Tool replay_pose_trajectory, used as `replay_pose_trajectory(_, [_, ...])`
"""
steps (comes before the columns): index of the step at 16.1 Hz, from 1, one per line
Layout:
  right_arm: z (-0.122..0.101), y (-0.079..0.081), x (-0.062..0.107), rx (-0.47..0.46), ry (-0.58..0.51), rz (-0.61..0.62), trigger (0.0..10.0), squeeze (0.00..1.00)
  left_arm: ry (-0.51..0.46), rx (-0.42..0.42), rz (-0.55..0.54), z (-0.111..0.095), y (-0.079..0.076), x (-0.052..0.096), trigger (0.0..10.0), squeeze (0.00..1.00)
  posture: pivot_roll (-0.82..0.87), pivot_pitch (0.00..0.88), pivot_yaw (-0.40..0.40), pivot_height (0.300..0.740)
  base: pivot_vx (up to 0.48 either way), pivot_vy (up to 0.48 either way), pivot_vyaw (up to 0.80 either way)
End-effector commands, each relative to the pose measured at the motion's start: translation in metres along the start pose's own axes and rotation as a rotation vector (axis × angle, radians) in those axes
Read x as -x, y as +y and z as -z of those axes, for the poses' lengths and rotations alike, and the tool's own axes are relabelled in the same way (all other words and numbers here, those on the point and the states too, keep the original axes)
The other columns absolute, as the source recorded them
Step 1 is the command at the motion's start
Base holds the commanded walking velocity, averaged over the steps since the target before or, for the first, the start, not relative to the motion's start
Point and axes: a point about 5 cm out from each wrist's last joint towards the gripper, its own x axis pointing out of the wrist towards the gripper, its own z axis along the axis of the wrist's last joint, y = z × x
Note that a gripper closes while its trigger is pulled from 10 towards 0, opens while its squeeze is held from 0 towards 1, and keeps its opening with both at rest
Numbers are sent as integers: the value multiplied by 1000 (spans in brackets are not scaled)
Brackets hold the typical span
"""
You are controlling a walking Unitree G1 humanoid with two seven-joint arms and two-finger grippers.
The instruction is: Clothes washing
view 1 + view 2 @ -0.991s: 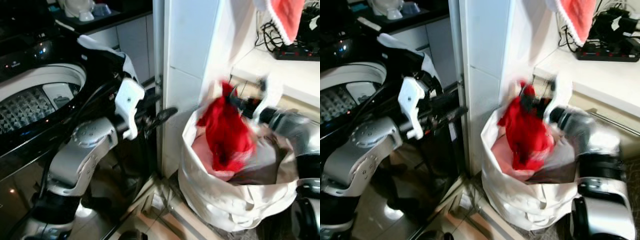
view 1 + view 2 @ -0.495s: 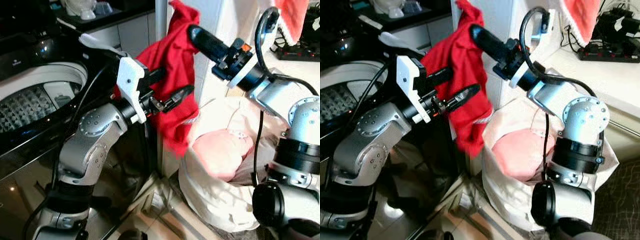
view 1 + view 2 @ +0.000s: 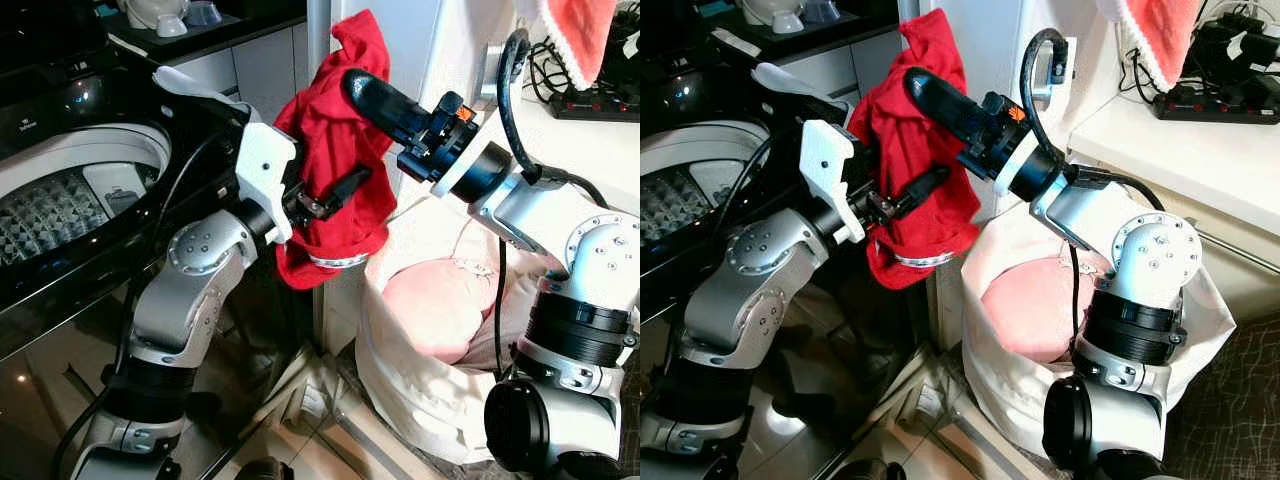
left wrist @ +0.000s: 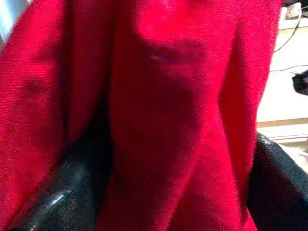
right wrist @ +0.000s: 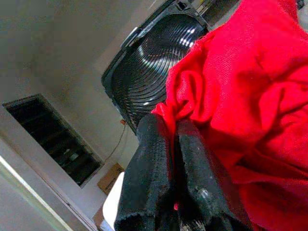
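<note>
Evidently mid-handover: right gripper (image 3: 915, 85) pinches the shirt (image 3: 335, 160) high, left of the bag (image 3: 420, 400) (washer (image 3: 80, 190) waits beyond), left gripper (image 3: 345, 190) wide around it.

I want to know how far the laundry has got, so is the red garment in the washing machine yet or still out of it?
Out. The red garment hangs in the air between the washing machine and the laundry bag, pinched by the right gripper.

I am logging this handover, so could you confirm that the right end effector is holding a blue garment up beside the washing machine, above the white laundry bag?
Not quite: the garment is red, not blue, as the left eye view shows. The rest stands: the right end effector holds it up beside the washing machine, above the white laundry bag.
</note>
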Motion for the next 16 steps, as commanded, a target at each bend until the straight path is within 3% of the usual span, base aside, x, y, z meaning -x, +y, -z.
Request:
replay_pose_trajectory(1, [-1,8,2,14,-3,-24,0,0,-16,-21,-35,-4,7,-1,0,0,12,0,17,740,0,0,0])
replay_pose_trajectory(16, [13,5,4,-6,42,34,0,0,-32,-37,-77,-5,19,5,0,0,26,0,11,740,0,0,0])
